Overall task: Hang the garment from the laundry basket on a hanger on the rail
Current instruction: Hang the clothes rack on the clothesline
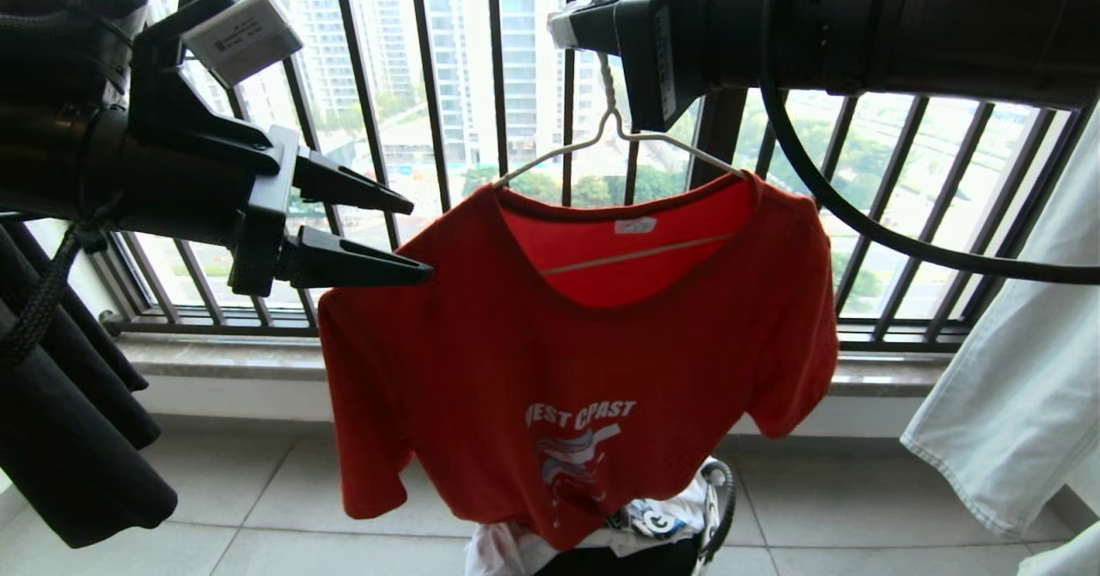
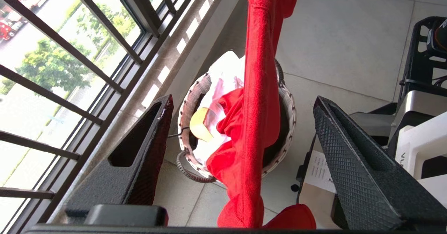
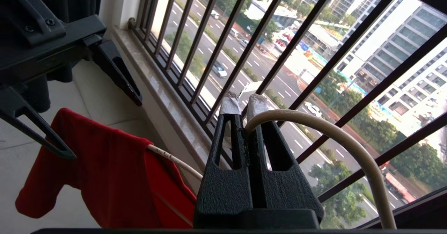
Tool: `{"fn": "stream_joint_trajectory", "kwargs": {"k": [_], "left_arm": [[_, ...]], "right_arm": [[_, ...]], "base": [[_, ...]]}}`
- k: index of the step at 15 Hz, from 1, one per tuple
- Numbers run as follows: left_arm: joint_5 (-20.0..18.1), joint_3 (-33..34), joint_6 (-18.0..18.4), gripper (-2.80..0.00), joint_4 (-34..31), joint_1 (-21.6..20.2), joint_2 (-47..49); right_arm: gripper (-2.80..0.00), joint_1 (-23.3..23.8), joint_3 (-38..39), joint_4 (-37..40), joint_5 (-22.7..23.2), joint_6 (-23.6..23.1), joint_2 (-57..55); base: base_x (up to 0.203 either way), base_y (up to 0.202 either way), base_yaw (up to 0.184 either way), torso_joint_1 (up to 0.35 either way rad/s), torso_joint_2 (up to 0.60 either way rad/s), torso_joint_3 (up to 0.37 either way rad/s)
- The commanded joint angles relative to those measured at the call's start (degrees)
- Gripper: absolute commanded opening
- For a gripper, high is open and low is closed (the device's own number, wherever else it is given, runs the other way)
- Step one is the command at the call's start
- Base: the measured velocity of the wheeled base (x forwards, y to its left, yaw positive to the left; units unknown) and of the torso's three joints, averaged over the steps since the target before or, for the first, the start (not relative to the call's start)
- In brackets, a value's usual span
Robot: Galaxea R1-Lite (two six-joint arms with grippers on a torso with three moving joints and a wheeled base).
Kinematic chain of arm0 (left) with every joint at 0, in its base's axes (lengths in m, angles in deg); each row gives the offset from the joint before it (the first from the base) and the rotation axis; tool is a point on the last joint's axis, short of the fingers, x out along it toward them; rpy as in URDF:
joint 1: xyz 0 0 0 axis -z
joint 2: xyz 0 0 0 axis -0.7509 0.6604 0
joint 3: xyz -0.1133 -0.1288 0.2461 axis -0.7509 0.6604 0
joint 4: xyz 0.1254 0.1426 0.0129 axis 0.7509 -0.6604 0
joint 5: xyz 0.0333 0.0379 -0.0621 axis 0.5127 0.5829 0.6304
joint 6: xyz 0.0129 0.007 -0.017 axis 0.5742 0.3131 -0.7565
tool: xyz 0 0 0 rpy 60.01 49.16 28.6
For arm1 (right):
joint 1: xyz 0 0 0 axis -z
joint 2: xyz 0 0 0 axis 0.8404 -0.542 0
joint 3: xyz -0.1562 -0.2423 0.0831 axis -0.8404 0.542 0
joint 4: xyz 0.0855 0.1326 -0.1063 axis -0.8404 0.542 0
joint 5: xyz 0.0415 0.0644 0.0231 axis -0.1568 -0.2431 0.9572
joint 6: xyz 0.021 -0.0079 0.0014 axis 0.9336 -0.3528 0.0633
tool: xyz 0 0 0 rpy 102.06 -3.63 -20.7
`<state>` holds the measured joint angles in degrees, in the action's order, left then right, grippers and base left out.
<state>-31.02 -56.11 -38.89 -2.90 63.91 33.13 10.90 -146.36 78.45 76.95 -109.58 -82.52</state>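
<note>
The right gripper (image 3: 244, 103), its tape-tipped black fingers pinched tight on the long curved hook of the thin cream-white wire hanger (image 1: 601, 137), sits at about one o'clock in the head view and carries the load. From that grip the hook runs up and the wire frame spreads below, its shoulders threaded through the neck of the red short-sleeved T-shirt (image 1: 584, 361) with the pale chest print, which hangs flat and centred. The left gripper (image 1: 412, 241), jaws spread wide and holding nothing, stands at nine o'clock, its lower finger just beside the shirt's near shoulder. The small round white woven basket (image 2: 288, 111) sits on the floor at six o'clock under the hem. The rail is out of sight; I judge it lies above, so the right arm must lift the hook.
</note>
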Motion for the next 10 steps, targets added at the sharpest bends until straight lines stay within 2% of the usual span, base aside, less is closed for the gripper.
{"fn": "stream_joint_trajectory", "kwargs": {"k": [1,4,7,10], "left_arm": [[-0.58,-0.26,0.7,0.0,-0.04,0.42,1.65],[-0.59,-0.99,2.3,0.0,0.65,2.28,3.67],[-0.82,-0.97,1.71,0.0,5.89,4.84,5.66],[-0.83,-1.55,1.58,0.0,6.22,5.76,7.44]], "right_arm": [[-2.8,-0.04,0.33,-0.07,0.1,0.0,0.33],[-2.8,-0.04,0.24,-0.16,0.67,1.18,0.48],[-2.8,-0.04,0.24,-0.25,0.93,2.06,0.68],[-2.8,-0.04,0.15,-0.42,1.02,2.06,0.68]], "base": [[0.0,0.0,0.0,0.0,0.0,0.0],[0.0,0.0,0.0,0.0,0.0,0.0],[0.0,0.0,0.0,0.0,0.0,0.0],[0.0,0.0,0.0,0.0,0.0,0.0]]}}
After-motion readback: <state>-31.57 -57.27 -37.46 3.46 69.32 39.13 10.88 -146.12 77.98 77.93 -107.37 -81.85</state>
